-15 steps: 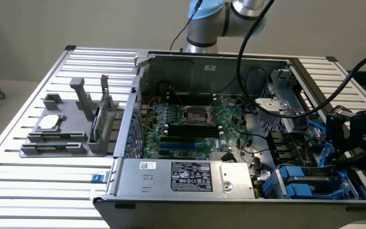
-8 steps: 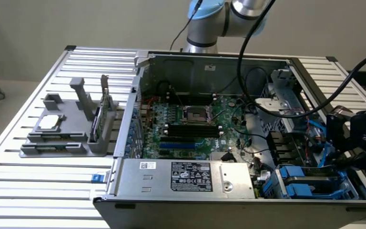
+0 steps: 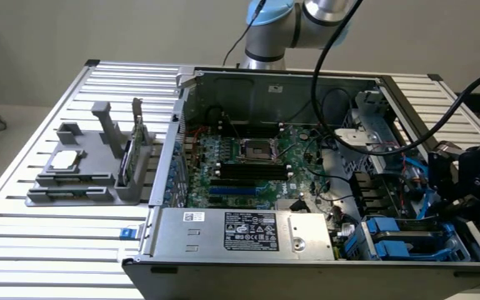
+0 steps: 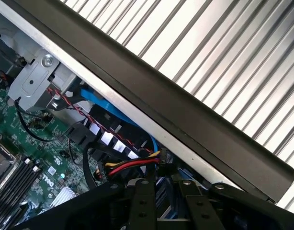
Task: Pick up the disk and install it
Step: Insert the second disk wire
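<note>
Disk [image 3: 415, 239], flat silver-grey drive framed in blue plastic, seems to lie in a corner of the open dark-grey computer case [image 3: 265, 275]; pincer [image 4: 164, 186] hangs above, grip unclear; approach needs clearance from red-yellow cables [image 4: 130, 165].

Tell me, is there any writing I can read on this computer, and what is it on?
"DELL": printed on the green circuit board.
Print on the large black label of the grey box: too small to read.
Print on the small white sticker beside it: too small to read.
</note>
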